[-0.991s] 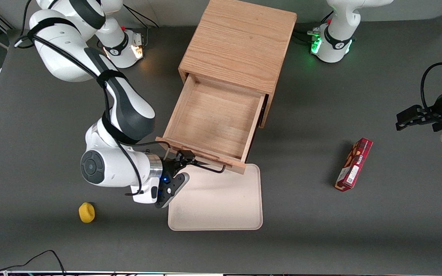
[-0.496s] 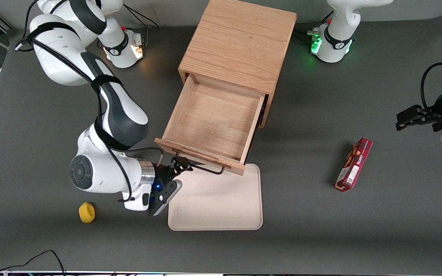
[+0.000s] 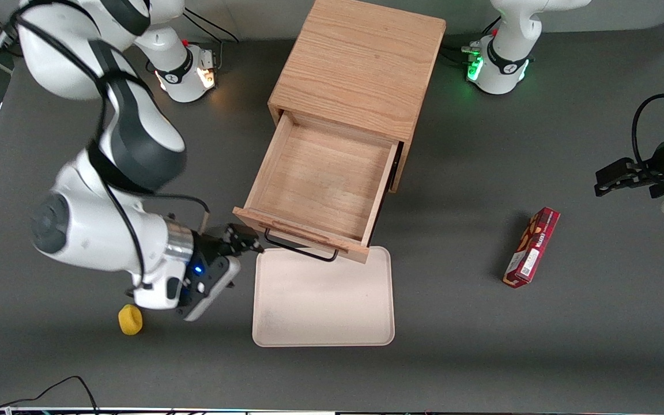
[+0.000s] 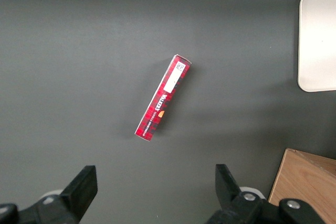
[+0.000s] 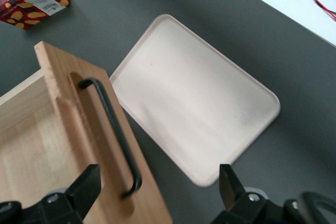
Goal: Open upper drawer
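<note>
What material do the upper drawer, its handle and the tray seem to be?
Upper drawer: light unpainted wood, with visible grain. Its handle: thin black bar, probably metal. Tray: smooth matte cream, likely plastic. The pincer is open, beside the handle's end, not touching it.

Right arm bent low at the elbow, wrist angled sideways, gripper (image 3: 246, 239) hanging free above the table, fingers (image 5: 84, 190) spread wide, nothing held

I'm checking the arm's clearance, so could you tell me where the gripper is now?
In the front view the gripper sits open beside the drawer's handle, off it, toward the working arm's end, near the tray corner.
</note>
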Motion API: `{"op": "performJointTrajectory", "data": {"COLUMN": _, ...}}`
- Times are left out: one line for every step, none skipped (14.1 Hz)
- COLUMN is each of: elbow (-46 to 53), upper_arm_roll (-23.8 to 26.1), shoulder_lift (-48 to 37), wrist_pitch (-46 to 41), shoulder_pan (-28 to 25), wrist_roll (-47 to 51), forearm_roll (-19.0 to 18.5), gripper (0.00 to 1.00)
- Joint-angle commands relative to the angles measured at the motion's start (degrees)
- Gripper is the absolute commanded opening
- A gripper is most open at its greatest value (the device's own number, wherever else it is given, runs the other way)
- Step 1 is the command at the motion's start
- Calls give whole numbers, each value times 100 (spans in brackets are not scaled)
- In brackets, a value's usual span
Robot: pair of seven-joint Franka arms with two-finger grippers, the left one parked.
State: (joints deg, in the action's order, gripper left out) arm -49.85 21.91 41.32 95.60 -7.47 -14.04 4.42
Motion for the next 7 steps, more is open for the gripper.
{"op": "performJointTrajectory", "data": {"elbow": -902, "upper_arm_roll": -204, "shoulder_lift": -1105, "wrist_pitch": -505, "shoulder_pan": 96, "wrist_roll": 1258, "forearm_roll": -161, "gripper": 100}}
{"op": "performJointTrajectory", "data": {"elbow": -1061, "upper_arm_roll": -257, "shoulder_lift": -1413, "wrist_pitch": -646, "shoulder_pan": 96, "wrist_roll": 1646, "forearm_roll": -161, "gripper": 100}}
{"op": "performJointTrajectory", "data": {"elbow": -1245, "upper_arm_roll": -423, "shoulder_lift": -1765, "wrist_pitch": -857, "shoulder_pan": 87, "wrist_roll": 1989, "forearm_roll": -169, "gripper": 100}}
{"op": "performJointTrajectory", "data": {"elbow": -1482, "upper_arm_roll": -651, "shoulder_lift": -2125, "wrist_pitch": -946, "shoulder_pan": 79, "wrist_roll": 2384, "forearm_roll": -169, "gripper": 100}}
{"op": "performJointTrajectory", "data": {"elbow": -1693, "upper_arm_roll": -862, "shoulder_lift": -2468, "wrist_pitch": -1068, "shoulder_pan": 87, "wrist_roll": 2736, "forearm_roll": -117, "gripper": 100}}
{"op": "performJointTrajectory", "data": {"elbow": -1773, "upper_arm_roll": -1099, "shoulder_lift": -2741, "wrist_pitch": -1357, "shoulder_pan": 96, "wrist_roll": 2792, "forearm_roll": -108, "gripper": 100}}
{"op": "performJointTrajectory", "data": {"elbow": -1792, "upper_arm_roll": -1319, "shoulder_lift": -2987, "wrist_pitch": -2091, "shoulder_pan": 87, "wrist_roll": 2740, "forearm_roll": -108, "gripper": 100}}
